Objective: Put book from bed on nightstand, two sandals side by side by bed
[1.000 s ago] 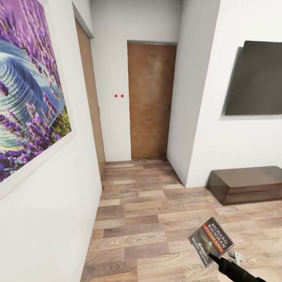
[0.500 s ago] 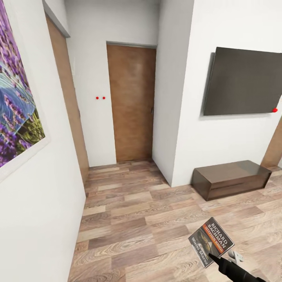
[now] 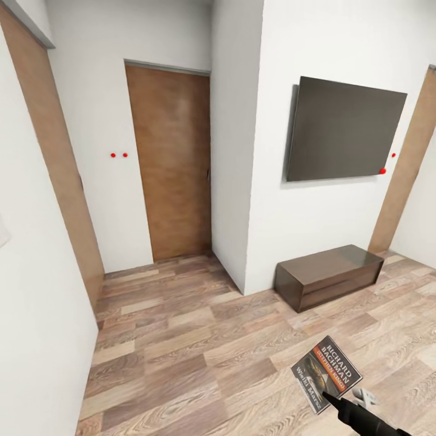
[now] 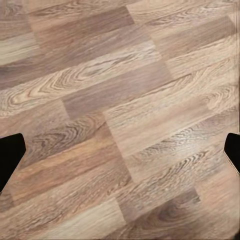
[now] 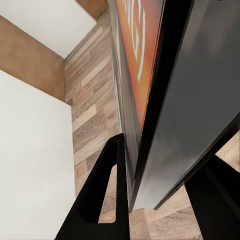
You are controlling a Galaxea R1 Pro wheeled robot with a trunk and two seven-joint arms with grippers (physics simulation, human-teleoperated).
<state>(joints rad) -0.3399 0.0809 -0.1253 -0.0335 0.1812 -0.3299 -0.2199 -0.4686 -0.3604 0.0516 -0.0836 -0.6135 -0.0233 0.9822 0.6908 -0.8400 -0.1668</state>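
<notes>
Dark-covered and orange-banded, the book (image 3: 326,373) is nearest the camera in the head view, held clear of the floor (image 3: 181,351) at the lower right by the right gripper (image 3: 327,396). The right wrist view confirms the hold: the jaws are pinching the book (image 5: 142,75) by one edge, a black finger (image 5: 112,195) lying flat against its cover. Gripping at the edge leaves most of the cover free, which should suit sliding it onto a flat top later.

The left gripper (image 4: 120,155) hangs over bare wood planks with nothing between its jaws, which are spread wide, one dark tip at each side of its wrist view. It appears kept free for later work.

Further off, a long low dark brown cabinet (image 3: 330,275) sits against the white wall beneath a wall-mounted dark screen (image 3: 345,130). Farthest, a closed brown door (image 3: 172,160) ends a short recess.

Judgement: the robot is in transit with the book secured; delivery to a nightstand is outstanding.
</notes>
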